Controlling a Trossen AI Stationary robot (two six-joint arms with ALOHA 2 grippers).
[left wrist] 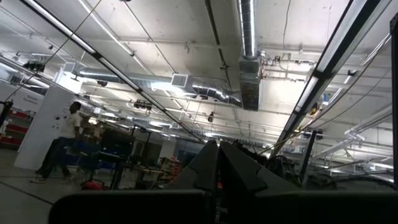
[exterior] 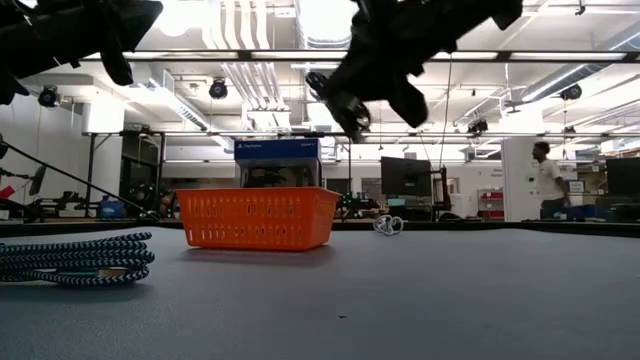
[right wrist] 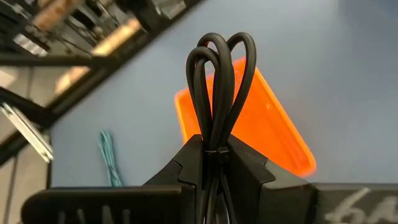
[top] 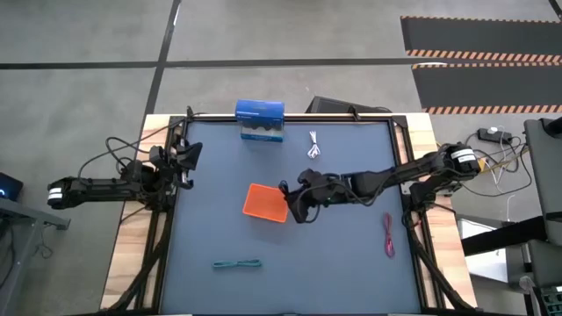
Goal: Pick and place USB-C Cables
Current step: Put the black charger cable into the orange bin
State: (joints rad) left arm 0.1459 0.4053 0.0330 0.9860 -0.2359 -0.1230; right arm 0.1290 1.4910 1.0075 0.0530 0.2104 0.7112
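Observation:
My right gripper (top: pixel 291 200) reaches in from the table's right and hangs above the right edge of the orange tray (top: pixel 264 202), shut on the black cable (right wrist: pixel 217 74). In the low view this gripper (exterior: pixel 345 105) is well above the tray (exterior: pixel 258 217). The white cable (top: pixel 314 146) lies toward the far side. The red cable (top: pixel 387 235) lies near the right edge, and the teal cable (top: pixel 237 263) lies near the near edge. My left gripper (top: pixel 184 158) waits at the table's left edge, shut, with its fingers (left wrist: pixel 217 165) pointing up at the ceiling. My right gripper (right wrist: pixel 211 148) pinches the bundled black cable between its two fingers, at the part by a thin tie (right wrist: pixel 216 142). The bundle's looped end (right wrist: pixel 221 46) sticks out past the fingertips, along the fingers. The cable is lifted clear, over the orange tray (right wrist: pixel 273 124).
A blue box (top: pixel 260 120) stands at the far edge, behind the tray. A raised dark frame borders the blue mat. The teal cable (exterior: pixel 75 258) lies in the low view's foreground. A person (exterior: pixel 546 180) stands in the room beyond the table.

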